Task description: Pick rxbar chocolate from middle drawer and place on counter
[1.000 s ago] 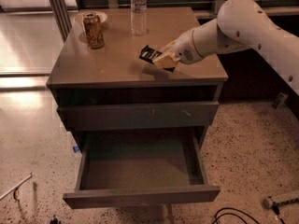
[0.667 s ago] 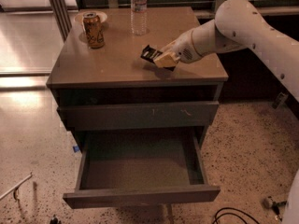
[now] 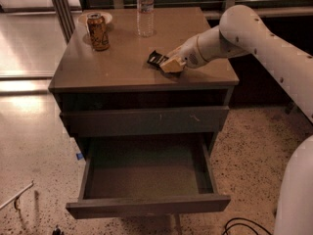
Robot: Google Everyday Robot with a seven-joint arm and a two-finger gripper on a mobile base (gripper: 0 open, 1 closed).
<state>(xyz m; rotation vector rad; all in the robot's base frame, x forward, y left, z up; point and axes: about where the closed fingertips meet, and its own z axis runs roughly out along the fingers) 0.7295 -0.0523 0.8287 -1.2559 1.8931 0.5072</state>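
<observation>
Low over the tan surface (image 3: 112, 70), the hand (image 3: 166, 63) pinches the rxbar chocolate (image 3: 156, 58) by one end. The bar is tilted, so an early release could flip it.

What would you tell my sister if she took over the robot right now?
Gripper: low over the right side of the counter, at the rxbar chocolate.
Bar: at the counter top, by the gripper's tip; held or released, cannot tell.
Middle drawer: pulled open, nothing visible inside.
Done: bar out of the drawer.
Left: confirm it rests on the counter, then back the arm away.
</observation>
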